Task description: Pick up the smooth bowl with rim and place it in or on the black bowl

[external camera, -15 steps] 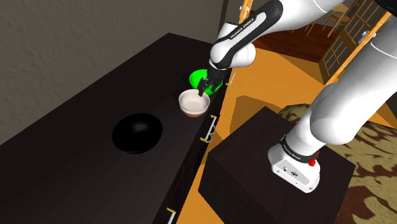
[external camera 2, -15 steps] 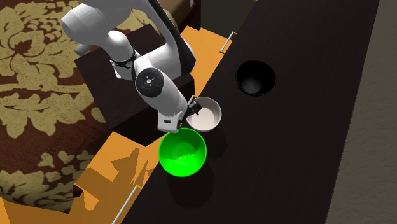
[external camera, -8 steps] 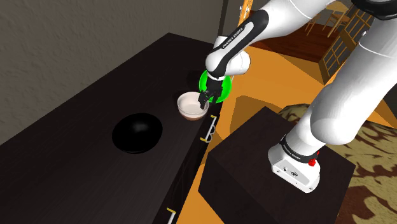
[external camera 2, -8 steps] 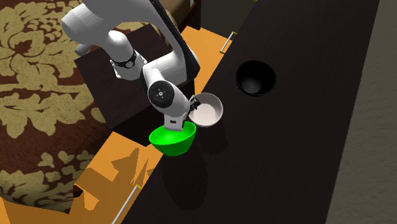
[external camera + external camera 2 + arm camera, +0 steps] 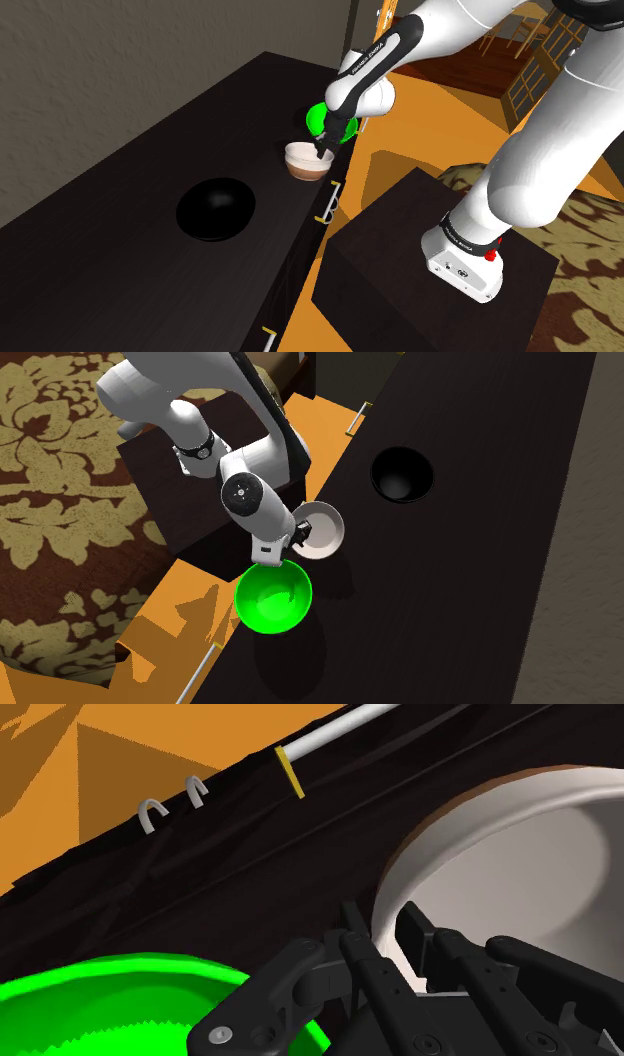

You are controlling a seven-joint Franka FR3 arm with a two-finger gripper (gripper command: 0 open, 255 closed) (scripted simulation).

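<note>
Shoulder view: our black pincer [image 5: 321, 150] clasps the right rim of the smooth white bowl with a brown outside [image 5: 303, 162] at the dark table's [image 5: 120, 190] edge. The glossy black bowl [image 5: 215, 208] sits well apart, left.

Second exterior view: a bright green bowl [image 5: 273, 597] lies just beside.

Wrist view: the fingers are nearly closed, pinching the rim wall.

We judge the grasp made; next, lift clear and carry over.

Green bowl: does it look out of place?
The green bowl sits at the front edge of the dark cabinet top, crowded against the gripper clasping the white bowl; it looks easy to knock off.
</note>
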